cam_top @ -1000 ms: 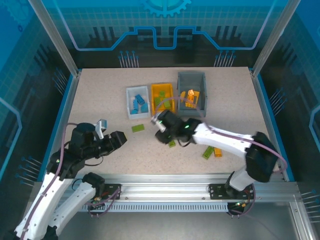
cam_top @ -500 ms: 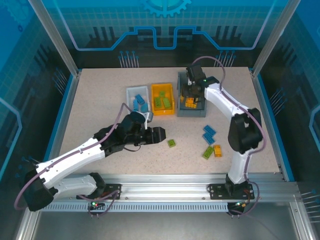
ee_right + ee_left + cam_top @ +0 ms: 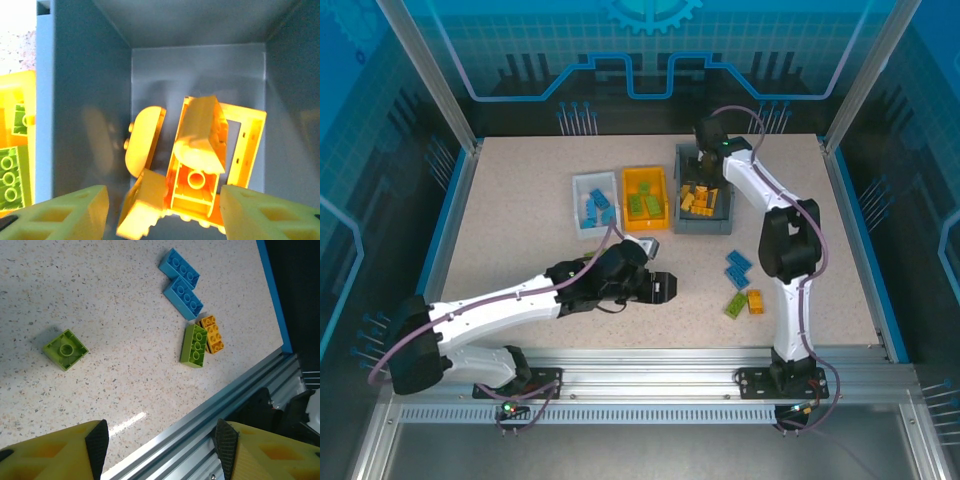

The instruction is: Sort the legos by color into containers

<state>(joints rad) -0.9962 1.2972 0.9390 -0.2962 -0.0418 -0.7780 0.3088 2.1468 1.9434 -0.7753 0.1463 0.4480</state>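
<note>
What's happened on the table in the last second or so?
The right hand swung from mid-table to over the grey bin and opened, apparently dropping an orange brick. The left hand reached out from the left toward a small green brick. The white bin and orange bin stayed put.

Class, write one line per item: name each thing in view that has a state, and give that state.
grey bin: holds orange bricks
orange bin: holds green bricks
white bin: holds blue bricks
six loose bricks: lying on table, unsorted
left gripper: open, empty
right gripper: open, over grey bin
</note>
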